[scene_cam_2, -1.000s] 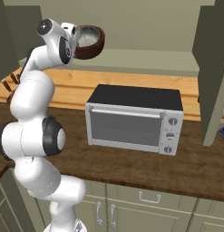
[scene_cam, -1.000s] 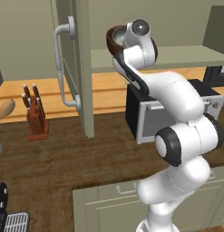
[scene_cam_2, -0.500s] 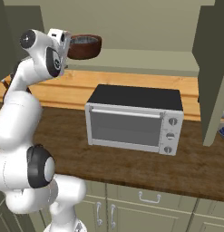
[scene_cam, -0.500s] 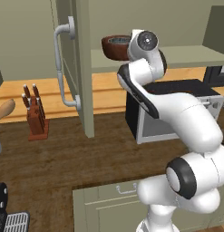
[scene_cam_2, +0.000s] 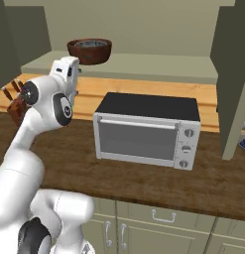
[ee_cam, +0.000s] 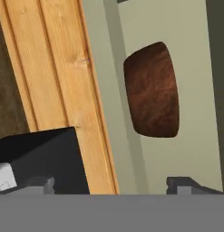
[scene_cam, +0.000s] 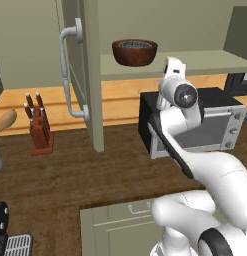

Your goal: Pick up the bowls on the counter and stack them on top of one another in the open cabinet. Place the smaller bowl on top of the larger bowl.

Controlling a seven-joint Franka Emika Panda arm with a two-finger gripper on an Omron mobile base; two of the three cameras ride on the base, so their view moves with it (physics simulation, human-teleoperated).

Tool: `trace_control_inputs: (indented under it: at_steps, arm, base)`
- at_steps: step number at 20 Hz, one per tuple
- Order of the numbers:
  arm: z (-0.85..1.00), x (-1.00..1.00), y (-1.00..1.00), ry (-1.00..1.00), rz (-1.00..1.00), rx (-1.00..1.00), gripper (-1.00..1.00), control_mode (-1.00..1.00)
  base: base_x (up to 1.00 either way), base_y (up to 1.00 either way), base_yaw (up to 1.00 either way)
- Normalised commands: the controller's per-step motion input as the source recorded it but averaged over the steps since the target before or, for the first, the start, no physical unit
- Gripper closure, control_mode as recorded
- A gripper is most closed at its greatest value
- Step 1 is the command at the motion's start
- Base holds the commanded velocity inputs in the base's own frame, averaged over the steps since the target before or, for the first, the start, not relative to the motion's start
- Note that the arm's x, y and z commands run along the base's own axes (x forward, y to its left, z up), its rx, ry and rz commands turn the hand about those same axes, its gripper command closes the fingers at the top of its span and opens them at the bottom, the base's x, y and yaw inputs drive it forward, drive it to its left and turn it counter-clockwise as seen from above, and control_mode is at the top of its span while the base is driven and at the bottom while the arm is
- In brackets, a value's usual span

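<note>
Retracting toward 6 o'clock, the gripper [ee_cam: 111, 183] is leaving the larger bowl [scene_cam: 134, 52] standing on the open cabinet [scene_cam: 195, 61] shelf, jaws released, the smaller one still to be stacked.

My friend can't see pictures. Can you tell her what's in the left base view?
A reddish-brown bowl sits on the open cabinet's shelf, its inner surface grey. Below, the white robot arm rises before a toaster oven on the wooden counter, beside a knife block.

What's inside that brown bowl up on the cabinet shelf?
The brown bowl on the shelf looks empty; just the top of its own grey, speckled inside shows. The brown rim hides the rest.
</note>
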Motion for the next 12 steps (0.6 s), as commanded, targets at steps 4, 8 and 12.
trace_control_inputs:
  at_steps: [4,8,12]
  arm:
    - [-1.0,-1.0,-1.0,-0.14,0.0,0.0,-1.0,-1.0]
    - [-1.0,-1.0,-1.0,-0.13,0.0,0.16,-1.0,-1.0]
    - [-0.09,-1.0,-1.0,-0.2,0.0,0.41,-1.0,-1.0]
  base:
    - [0.0,0.0,0.0]
    - [0.0,0.0,0.0]
    - [0.0,0.0,0.0]
